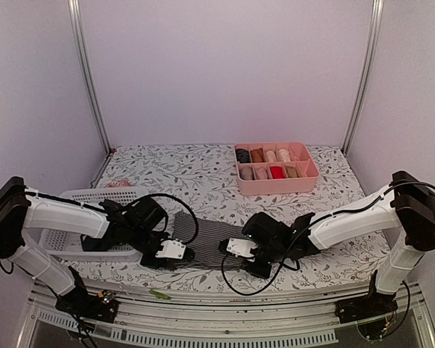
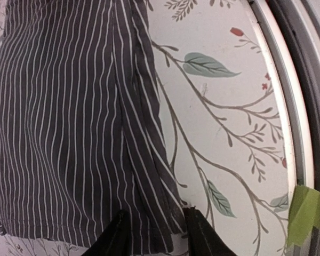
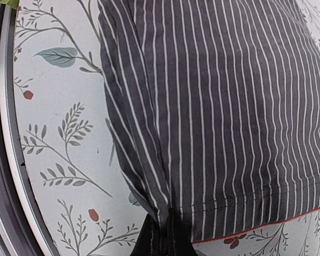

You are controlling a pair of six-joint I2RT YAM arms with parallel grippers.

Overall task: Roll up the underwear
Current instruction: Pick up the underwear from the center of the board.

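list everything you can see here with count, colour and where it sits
grey-and-white striped cloth underwear: one, dark grey with thin white stripes, spread at the near middle, between the grippers
white plastic mesh basket: one, white, left side
pink divided plastic tray: one, pink, far side, right of centre
rolled cloth garments: roughly eight, black, brown, cream, red, tan, in the tray's compartments
floral-print table cover: one, white with grey-green leaves and red berries, under everything
green tape piece: at least one, green, near edge
left gripper: one, black, jaws apart astride the underwear's hem
right gripper: one, black, shut on its hem
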